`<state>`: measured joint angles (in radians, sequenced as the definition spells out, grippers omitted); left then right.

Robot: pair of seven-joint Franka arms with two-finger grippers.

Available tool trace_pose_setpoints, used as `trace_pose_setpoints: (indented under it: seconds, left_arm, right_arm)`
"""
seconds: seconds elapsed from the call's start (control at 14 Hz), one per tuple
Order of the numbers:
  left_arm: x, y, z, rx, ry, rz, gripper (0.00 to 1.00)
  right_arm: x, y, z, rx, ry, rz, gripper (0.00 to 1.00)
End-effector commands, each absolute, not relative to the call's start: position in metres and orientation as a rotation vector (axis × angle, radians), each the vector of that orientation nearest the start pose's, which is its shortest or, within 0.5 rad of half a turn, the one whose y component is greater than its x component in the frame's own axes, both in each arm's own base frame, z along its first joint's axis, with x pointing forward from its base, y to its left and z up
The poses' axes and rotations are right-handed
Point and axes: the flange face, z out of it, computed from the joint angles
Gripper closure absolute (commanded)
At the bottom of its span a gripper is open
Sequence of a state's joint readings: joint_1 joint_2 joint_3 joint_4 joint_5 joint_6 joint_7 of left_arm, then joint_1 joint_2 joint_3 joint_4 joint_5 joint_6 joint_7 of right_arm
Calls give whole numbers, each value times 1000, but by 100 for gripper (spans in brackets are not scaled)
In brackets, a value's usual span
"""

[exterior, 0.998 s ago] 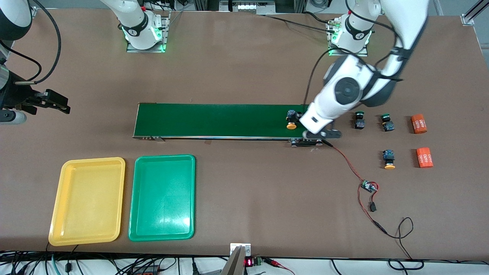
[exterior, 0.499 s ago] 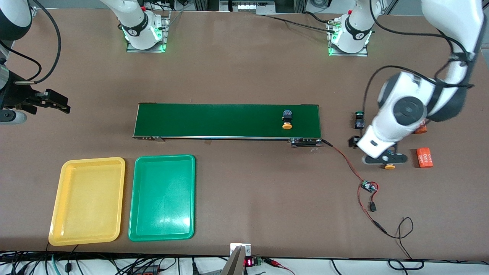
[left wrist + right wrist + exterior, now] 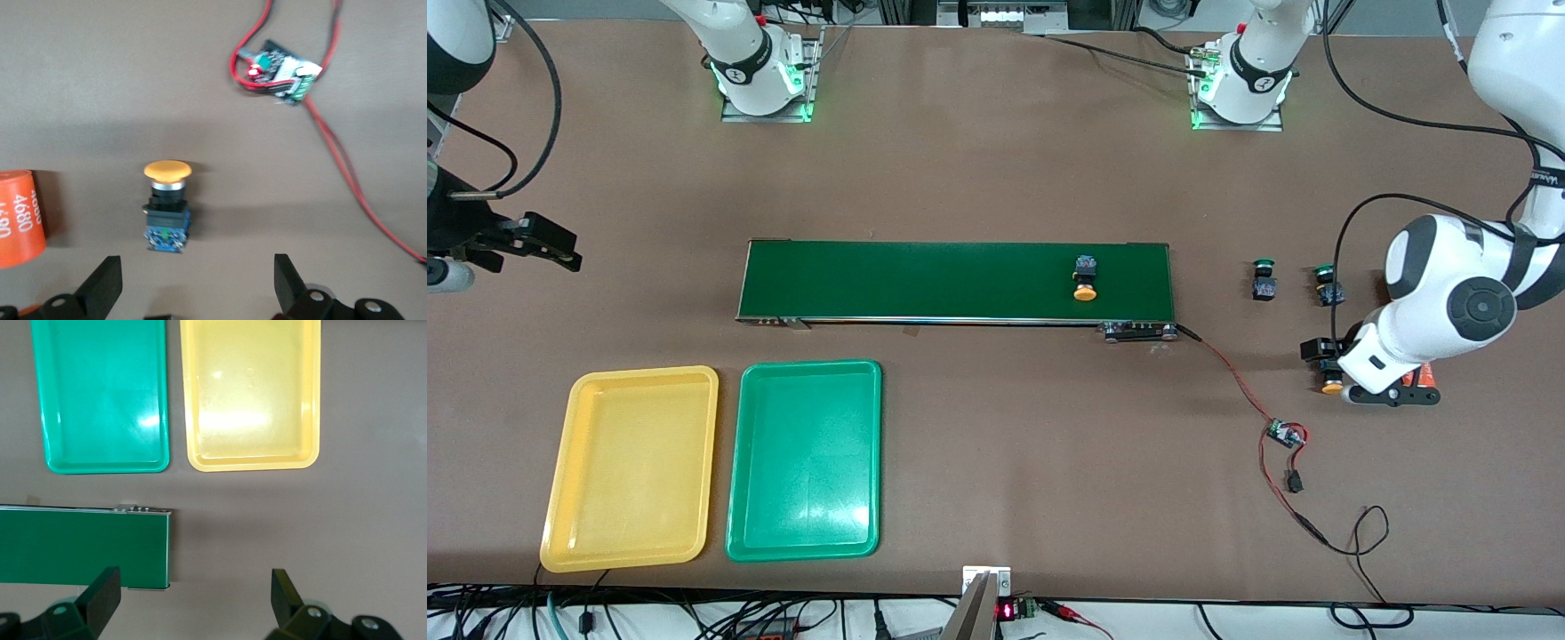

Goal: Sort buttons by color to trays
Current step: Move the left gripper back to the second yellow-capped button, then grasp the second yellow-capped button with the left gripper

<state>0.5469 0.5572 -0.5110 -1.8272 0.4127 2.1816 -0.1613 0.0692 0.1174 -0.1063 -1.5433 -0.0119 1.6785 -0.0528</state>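
Brown bench top is carrying a dark-green conveyor belt (image 3: 956, 282), where one yellow-capped button (image 3: 1085, 278) is lying on its side, black-and-blue body pointing toward the robot bases. Left pincer (image 3: 197, 290) is hanging wide open and empty over a second yellow-capped button (image 3: 166, 205), between an orange cylinder (image 3: 20, 217) and a small circuit board (image 3: 280, 70). Two green-capped buttons (image 3: 1263, 279) are sitting farther from the front camera, while the right pincer (image 3: 195, 600) is waiting open and empty near the yellow tray (image 3: 631, 468) and green tray (image 3: 804, 460).

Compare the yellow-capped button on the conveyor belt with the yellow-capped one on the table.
The button on the belt rides the dark-green conveyor belt, with no gripper near it. The button on the table lies on the bare table beside an orange cylinder, under the open left gripper. Both lie on their sides and share yellow-orange caps and black-and-blue bodies.
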Motion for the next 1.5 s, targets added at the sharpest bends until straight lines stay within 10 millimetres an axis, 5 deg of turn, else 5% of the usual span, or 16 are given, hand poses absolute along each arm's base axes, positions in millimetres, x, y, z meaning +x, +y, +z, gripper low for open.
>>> trace_pose_setpoints:
  seconds: [0.0, 0.36, 0.43, 0.64, 0.78, 0.93, 1.14, 1.43]
  left_arm:
    - [625, 78, 224, -3107, 75, 135, 2]
    - [618, 90, 196, -3146, 59, 116, 2]
    - [616, 94, 190, -3148, 54, 131, 5]
    - [612, 97, 177, -3160, 44, 162, 34]
    - [611, 98, 174, -3161, 40, 172, 59]
    - [611, 98, 175, -3160, 42, 176, 74]
    - [613, 87, 198, -3129, 59, 220, 76]
    - [615, 13, 264, -3101, 171, 304, 76]
  right_arm:
    - [590, -31, 584, -3174, 6, -20, 0]
    - [585, -52, 580, -3170, 65, 56, 0]
    - [583, -53, 592, -3167, 54, 20, 0]
    - [586, -42, 602, -3170, 42, -10, 0]
    - [602, -35, 570, -3113, 42, 51, 0]
    - [608, -9, 564, -3046, 5, 33, 0]
    - [616, 10, 554, -3055, -42, 19, 0]
    - [621, -6, 558, -3079, -13, -57, 0]
